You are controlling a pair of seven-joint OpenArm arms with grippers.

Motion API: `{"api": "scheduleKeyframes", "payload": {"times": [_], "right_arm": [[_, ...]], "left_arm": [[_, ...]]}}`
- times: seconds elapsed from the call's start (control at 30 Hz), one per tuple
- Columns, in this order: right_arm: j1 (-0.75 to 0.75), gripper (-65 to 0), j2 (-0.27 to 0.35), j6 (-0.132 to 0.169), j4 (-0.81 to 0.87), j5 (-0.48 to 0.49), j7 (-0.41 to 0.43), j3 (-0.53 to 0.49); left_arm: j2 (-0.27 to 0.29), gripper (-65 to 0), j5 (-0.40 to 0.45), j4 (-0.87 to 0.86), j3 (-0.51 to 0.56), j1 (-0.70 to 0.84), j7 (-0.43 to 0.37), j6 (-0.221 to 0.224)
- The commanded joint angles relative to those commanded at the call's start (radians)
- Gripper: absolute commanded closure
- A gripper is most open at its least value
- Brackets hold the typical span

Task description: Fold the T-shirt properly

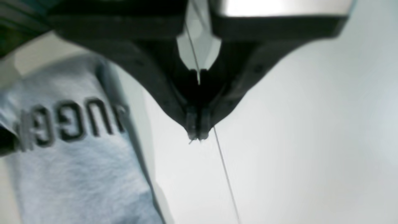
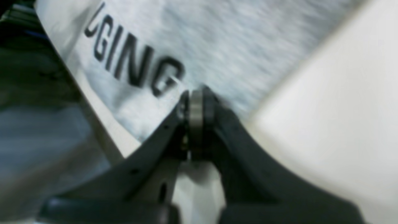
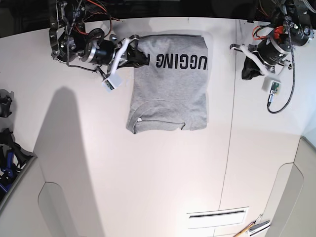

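The heather-grey T-shirt point(image 3: 170, 84) lies folded into a rectangle at the table's far middle, with black block letters across its far part and the neck towards the near edge. My right gripper point(image 3: 139, 57) is at the shirt's far left edge. In the right wrist view this gripper point(image 2: 196, 96) is shut and empty, with its fingertips over the T-shirt point(image 2: 236, 40), next to the print. My left gripper point(image 3: 249, 72) is shut and empty to the right of the shirt. In the left wrist view it point(image 1: 197, 135) hangs over bare table, and the T-shirt point(image 1: 74, 161) lies to its left.
The white table point(image 3: 148, 173) has a thin seam point(image 3: 231, 128) running front to back, right of the shirt. A slotted vent point(image 3: 217, 215) and tools point(image 3: 252, 228) are at the near right. Dark gear point(image 3: 7, 148) sits at the left edge.
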Motion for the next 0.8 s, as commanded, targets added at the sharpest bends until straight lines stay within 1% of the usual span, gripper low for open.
{"api": "scheduleKeyframes", "payload": {"times": [0.1, 0.2, 0.27, 0.33, 0.4, 0.43, 0.5, 0.57, 0.67, 0.7, 0.73, 0.8], "right_arm": [[-0.066, 0.0, 0.074, 0.000, 0.091, 0.074, -0.008, 0.089], [-0.143, 0.0, 0.142, 0.008, 0.167, 0.163, -0.080, 0.144], [-0.209, 0.0, 0.194, 0.008, 0.196, 0.214, -0.116, 0.149], [-0.278, 0.0, 0.249, 0.011, 0.197, 0.227, -0.115, 0.149], [-0.340, 0.0, 0.308, 0.011, 0.197, 0.227, -0.114, 0.149], [-0.367, 0.0, 0.337, 0.011, 0.196, 0.227, -0.111, 0.149], [-0.418, 0.0, 0.387, 0.011, 0.195, 0.228, -0.112, 0.148], [-0.462, 0.0, 0.426, 0.011, 0.193, 0.228, -0.110, 0.145], [-0.522, 0.0, 0.471, 0.011, 0.175, 0.227, -0.103, 0.134], [-0.541, 0.0, 0.485, 0.011, 0.161, 0.226, -0.099, 0.126], [-0.557, 0.0, 0.500, 0.011, 0.141, 0.222, -0.084, 0.113], [-0.574, 0.0, 0.533, 0.011, 0.080, 0.208, -0.027, 0.070]], "left_arm": [[0.000, 0.0, -0.029, 0.080, -0.071, 0.120, 0.005, -0.002], [0.000, 0.0, -0.043, 0.111, -0.103, 0.244, 0.019, -0.003], [0.000, 0.0, -0.042, 0.111, -0.103, 0.326, 0.040, -0.003], [0.000, 0.0, -0.039, 0.111, -0.103, 0.411, 0.040, -0.003], [0.000, 0.0, -0.006, 0.106, -0.103, 0.492, 0.040, -0.008], [0.000, 0.0, 0.004, 0.093, -0.103, 0.526, 0.039, -0.017], [0.000, 0.0, 0.002, 0.040, -0.102, 0.586, 0.033, -0.059], [-0.009, 0.0, 0.002, -0.046, -0.101, 0.622, 0.003, -0.079], [-0.048, 0.0, 0.017, -0.204, -0.061, 0.640, -0.060, -0.086], [-0.062, 0.0, 0.050, -0.257, -0.028, 0.639, -0.098, -0.085], [-0.073, 0.0, 0.100, -0.309, 0.016, 0.639, -0.157, -0.085], [-0.084, 0.0, 0.214, -0.414, 0.122, 0.631, -0.306, -0.079]]}}
